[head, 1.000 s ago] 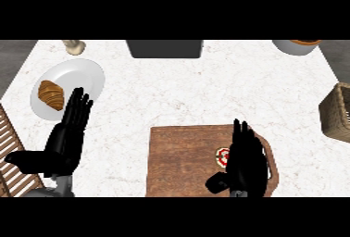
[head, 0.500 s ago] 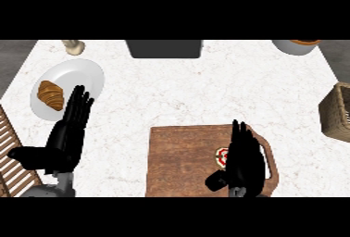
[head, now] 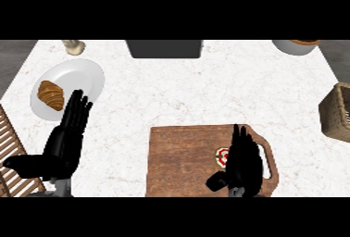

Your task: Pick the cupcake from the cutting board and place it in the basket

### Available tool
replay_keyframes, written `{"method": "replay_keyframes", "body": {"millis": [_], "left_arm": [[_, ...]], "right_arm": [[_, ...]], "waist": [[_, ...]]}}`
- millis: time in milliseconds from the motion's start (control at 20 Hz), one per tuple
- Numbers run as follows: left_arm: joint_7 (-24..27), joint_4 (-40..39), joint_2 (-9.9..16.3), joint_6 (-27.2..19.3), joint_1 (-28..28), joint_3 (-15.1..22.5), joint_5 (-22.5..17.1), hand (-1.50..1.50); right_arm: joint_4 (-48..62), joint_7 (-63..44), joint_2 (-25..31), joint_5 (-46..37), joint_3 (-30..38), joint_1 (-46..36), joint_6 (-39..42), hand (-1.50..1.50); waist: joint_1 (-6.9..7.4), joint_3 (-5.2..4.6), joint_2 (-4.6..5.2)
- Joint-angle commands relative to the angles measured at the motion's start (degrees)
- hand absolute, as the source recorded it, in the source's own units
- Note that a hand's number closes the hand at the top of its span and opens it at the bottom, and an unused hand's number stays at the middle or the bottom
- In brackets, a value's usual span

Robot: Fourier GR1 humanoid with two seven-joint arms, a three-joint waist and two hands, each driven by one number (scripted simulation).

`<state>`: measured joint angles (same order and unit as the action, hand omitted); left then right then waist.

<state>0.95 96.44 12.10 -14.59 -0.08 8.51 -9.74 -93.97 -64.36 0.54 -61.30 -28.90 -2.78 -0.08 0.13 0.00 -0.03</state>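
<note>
1. Little has changed over the last second: the right hand [head: 243, 159] has kept its place over the cutting board [head: 183, 159], its fingers straight and pointing toward 12 o'clock, its thumb out at 7 o'clock. It holds nothing.
2. The cupcake [head: 222, 156] has not moved. It sits on the right half of the board, showing only as a red and white edge at 9 o'clock of the right hand, which covers the rest of it.
3. The left hand [head: 67, 134] has drifted slightly toward the lower left edge of the view. It is open and held above the tabletop [head: 205, 92], fingertips near the plate [head: 82, 74], which carries a croissant [head: 51, 95].
4. Judged from this, the grasp is not yet made: the fingers have not curled round the cupcake, so the pick is at its approach stage and the whole carry is left to do.
5. The basket [head: 337, 111] stands at the tabletop's right edge, at about 2 o'clock from the cupcake and well apart from it. The white marbled surface between board and basket carries nothing.
6. Along the far edge, at 12 o'clock, stand a dark rectangular box [head: 164, 48], a small pale bottle [head: 73, 46] toward 11 o'clock, and a pale round pot [head: 296, 46] toward 1 o'clock.
7. A slatted wooden piece [head: 12, 152] shows at the lower left, on the tabletop. Grey floor shows beyond the corners.
</note>
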Motion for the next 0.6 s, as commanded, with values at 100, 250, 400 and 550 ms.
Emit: {"method": "replay_keyframes", "body": {"millis": [100, 250, 400, 550], "left_arm": [[1.6, -3.8, -1.0, 0.8, -1.7, -2.3, 0.4, 0.0], [0.9, -2.8, -3.5, -0.5, -1.1, 0.4, 3.1, 0.0], [-1.3, 4.3, -1.9, 1.4, 3.0, -0.4, 2.1, 0.0], [-2.5, -1.8, -3.5, 0.9, -3.4, -2.2, 2.9, 0.0]], "right_arm": [[2.9, -5.9, -0.5, 4.3, 0.5, -2.0, 0.3, 1.5], [5.8, -0.7, -0.5, 1.0, -0.1, -1.8, 3.7, 1.5], [11.8, 0.7, -0.5, 1.4, -1.2, -3.1, -2.1, 1.5], [7.4, -1.7, -0.5, 0.8, -1.2, -5.9, 4.4, 1.5]], "waist": [[-0.07, -0.01, 0.07], [-0.12, -0.01, 0.03], [0.19, 0.01, -0.01], [-0.09, -0.01, 0.02]]}}
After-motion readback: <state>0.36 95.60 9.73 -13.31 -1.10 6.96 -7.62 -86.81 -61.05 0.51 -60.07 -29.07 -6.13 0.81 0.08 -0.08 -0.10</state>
